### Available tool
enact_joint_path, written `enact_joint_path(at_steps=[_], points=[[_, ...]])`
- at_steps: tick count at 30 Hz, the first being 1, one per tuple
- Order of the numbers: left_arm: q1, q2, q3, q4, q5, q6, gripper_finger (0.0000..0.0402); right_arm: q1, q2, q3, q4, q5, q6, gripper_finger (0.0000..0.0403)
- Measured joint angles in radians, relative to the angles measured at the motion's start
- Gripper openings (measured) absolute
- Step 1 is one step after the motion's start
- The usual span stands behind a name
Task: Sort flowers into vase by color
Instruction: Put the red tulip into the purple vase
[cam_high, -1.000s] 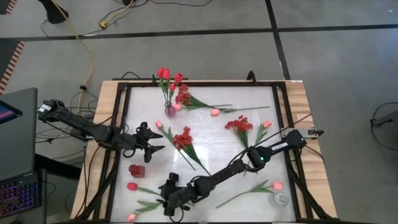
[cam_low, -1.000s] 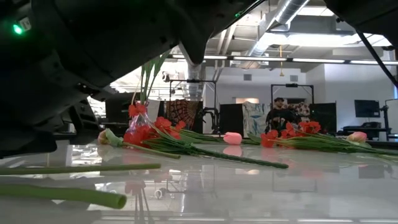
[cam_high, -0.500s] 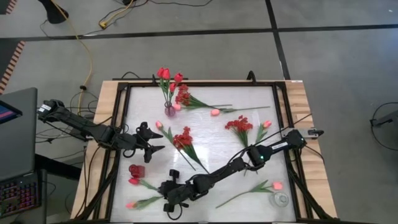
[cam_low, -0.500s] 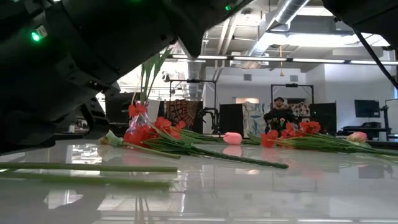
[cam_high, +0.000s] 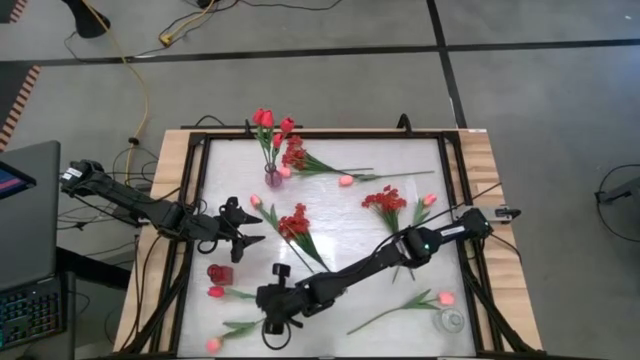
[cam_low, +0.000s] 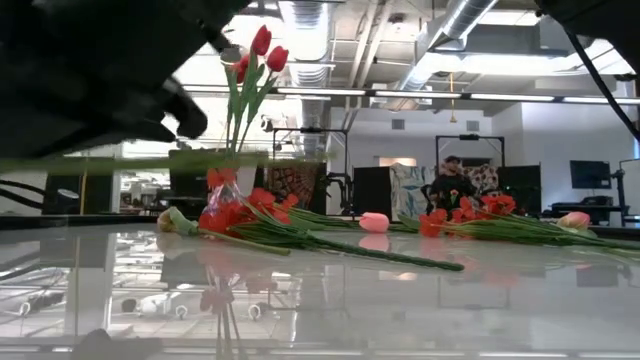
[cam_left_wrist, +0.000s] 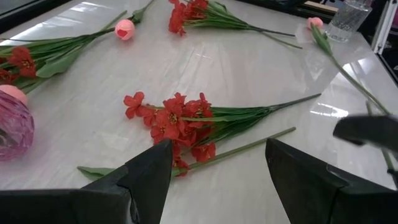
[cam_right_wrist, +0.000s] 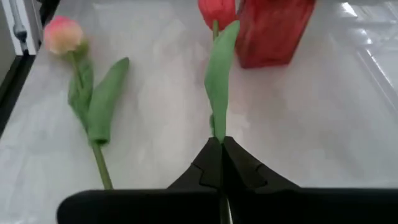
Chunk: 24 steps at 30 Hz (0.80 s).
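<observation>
Just ahead of the right gripper (cam_right_wrist: 221, 163): red tulip (cam_right_wrist: 216, 12) bloom beside red vase (cam_right_wrist: 272, 31) | fingers pinched together on its stem | pink tulip (cam_right_wrist: 63, 35) lay off to one side | left gripper (cam_left_wrist: 214, 177) gaped empty over red blossom spray (cam_left_wrist: 174, 119)

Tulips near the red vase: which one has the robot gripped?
The red tulip, its stem pinched in the shut right gripper, head beside the red vase. The pink tulip lies free on the table.

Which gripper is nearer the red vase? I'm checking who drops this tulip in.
Right. The right gripper holds a red tulip just beside the red vase; the left gripper hovers farther off.
</observation>
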Motion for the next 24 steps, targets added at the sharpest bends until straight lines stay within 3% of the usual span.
enact_joint_path(at_steps=[8,14,24], points=[[0.000,0.000,0.000,-0.008,0.000,0.000,0.0245,-0.015,-0.063,0.001,-0.215,0.021,-0.005,0.0024],[0.000,0.000,0.000,-0.011,0.000,0.000,0.0245,-0.015,-0.086,0.001,-0.370,0.152,0.036,0.0028],[0.000,0.000,0.000,-0.008,-0.001,-0.007,0.0245,-0.013,-0.125,0.000,-0.581,0.175,0.074,0.0027]])
